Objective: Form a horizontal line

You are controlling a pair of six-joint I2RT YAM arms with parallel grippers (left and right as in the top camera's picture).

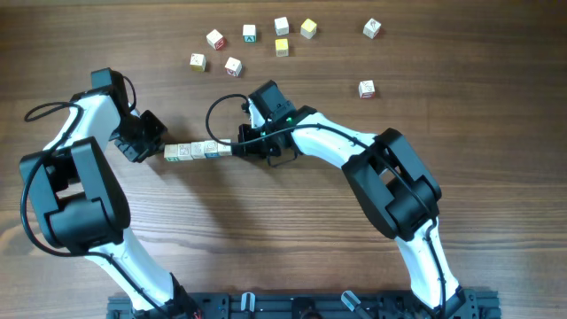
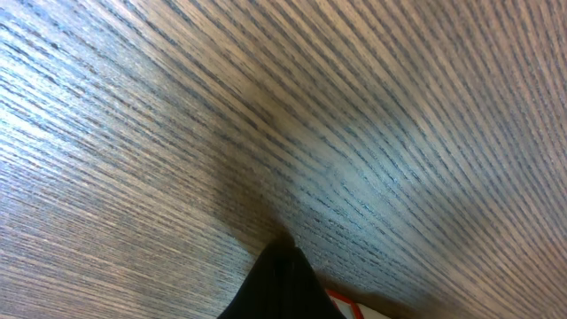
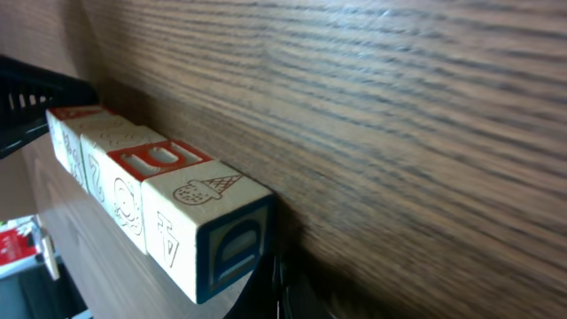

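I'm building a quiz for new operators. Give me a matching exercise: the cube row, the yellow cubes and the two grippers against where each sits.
Things: 1 cube row; 2 yellow cubes; 3 left gripper; 4 right gripper.
Places: A at the row's right end; B well beyond the row, away from both arms; C between the two grippers; D at the row's left end.
Pairs: 1-C; 2-B; 3-D; 4-A.
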